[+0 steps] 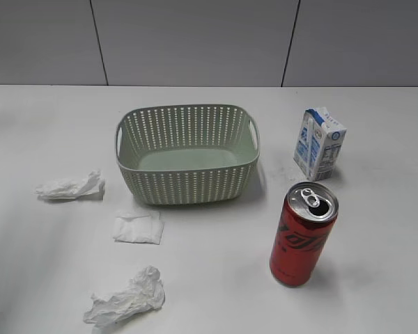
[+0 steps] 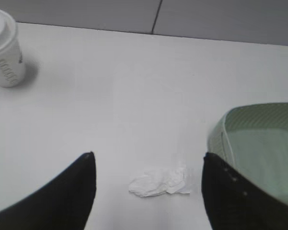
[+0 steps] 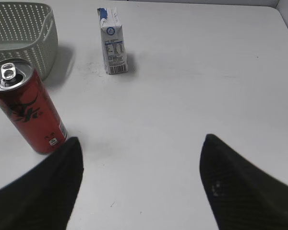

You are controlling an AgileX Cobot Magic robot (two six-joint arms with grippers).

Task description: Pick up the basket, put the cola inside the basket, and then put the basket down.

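The pale sage-green basket [image 1: 187, 154] stands empty on the white table at the middle; its corner shows at the right of the left wrist view [image 2: 259, 143] and at the top left of the right wrist view [image 3: 20, 33]. The red cola can [image 1: 302, 235] stands upright in front of and to the right of the basket, and also shows in the right wrist view [image 3: 28, 106]. My left gripper [image 2: 149, 158] is open and empty, left of the basket. My right gripper [image 3: 141, 143] is open and empty, to the right of the can. Neither gripper shows in the exterior view.
A white-and-blue milk carton [image 1: 319, 143] stands right of the basket. Three crumpled tissues lie left of and in front of the basket [image 1: 71, 186] [image 1: 137, 227] [image 1: 125, 298]. A white paper cup [image 2: 5, 48] stands far left. A grey wall runs behind the table.
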